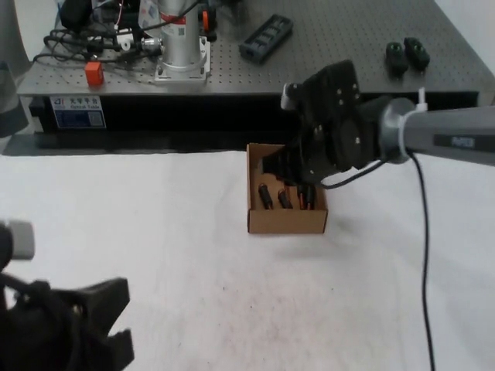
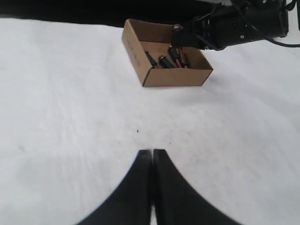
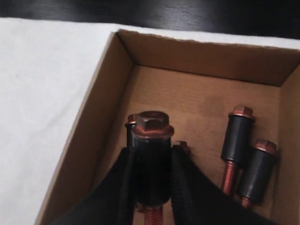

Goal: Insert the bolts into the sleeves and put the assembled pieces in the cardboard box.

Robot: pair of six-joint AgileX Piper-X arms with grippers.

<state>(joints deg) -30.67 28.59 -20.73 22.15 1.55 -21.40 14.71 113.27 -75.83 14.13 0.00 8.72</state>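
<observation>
white cloth (image 1: pixel 155 232), grey breadboard (image 1: pixel 325 54) behind; right gripper (image 3: pixel 153 153) clamps a sleeved bolt (image 3: pixel 151 133), left gripper (image 2: pixel 153 153) closed.

cardboard box (image 1: pixel 286 220) on white cloth (image 1: pixel 155 232) | assembled pieces (image 1: pixel 285 198) inside | right gripper (image 1: pixel 296 171) over box | left gripper (image 1: pixel 97 325) near-left corner

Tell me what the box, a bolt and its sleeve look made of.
Box: brown cardboard, matte, with a pale raw cut edge along the rim.
Bolt: metal, copper-toned with a dull sheen. It has a hex flange head and a threaded shank.
Sleeve: black and smooth with a faint sheen. It could be rubber, plastic or blackened metal; the look leaves that open.
</observation>
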